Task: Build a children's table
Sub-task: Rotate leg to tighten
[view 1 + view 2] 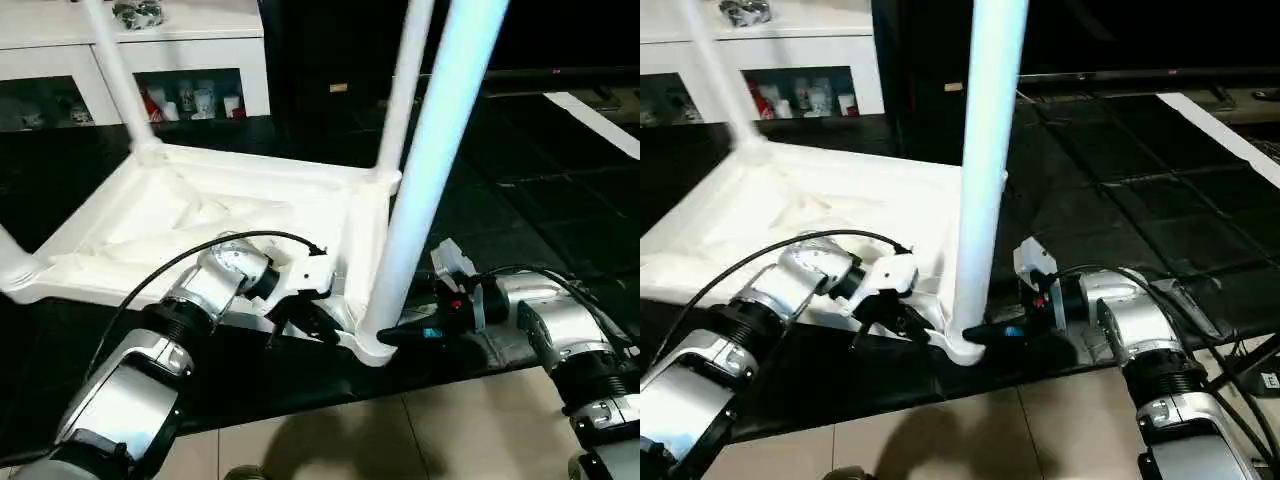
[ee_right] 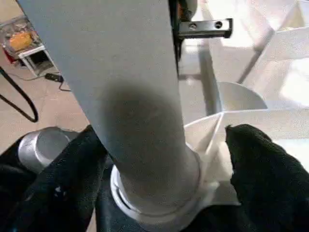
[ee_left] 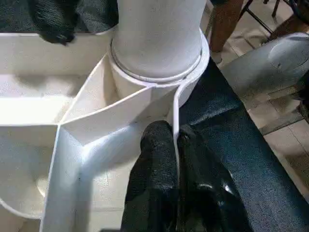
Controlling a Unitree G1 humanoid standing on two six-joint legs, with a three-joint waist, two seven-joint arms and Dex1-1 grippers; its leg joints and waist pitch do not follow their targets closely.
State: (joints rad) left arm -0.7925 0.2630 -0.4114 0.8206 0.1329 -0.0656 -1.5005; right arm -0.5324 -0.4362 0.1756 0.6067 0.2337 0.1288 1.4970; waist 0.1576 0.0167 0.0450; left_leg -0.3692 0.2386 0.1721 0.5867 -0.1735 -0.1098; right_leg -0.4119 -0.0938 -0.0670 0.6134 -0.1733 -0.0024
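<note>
Tabletop (image 1: pixel 200 215), white plastic, lies upside down on the black-covered table (image 1: pixel 520 200) in front of me, its ribbed underside facing up. I count three legs standing upright in its corner sockets: one at the far left corner (image 1: pixel 120 75), one at the far right corner (image 1: pixel 405 85), and a third at the near right corner (image 1: pixel 430 170), the closest to me and the thickest in my view. At the near left corner a white stub (image 1: pixel 10 262) shows at the picture's edge, but I cannot tell whether it is a fourth leg.

My left tool (image 3: pixel 175 159) is pinched shut on the thin rim wall of the tabletop, just beside the near right socket (image 3: pixel 159 77), with one black finger on each side of the wall. My right tool (image 2: pixel 159 174) stands wide apart around the base of the near leg, one finger on each side; I cannot tell whether the fingers press the leg.

Behind the tabletop stands one white cabinet (image 1: pixel 200 50) with glass doors and small items inside. Pale floor tiles (image 1: pixel 400 440) run along the near edge.
</note>
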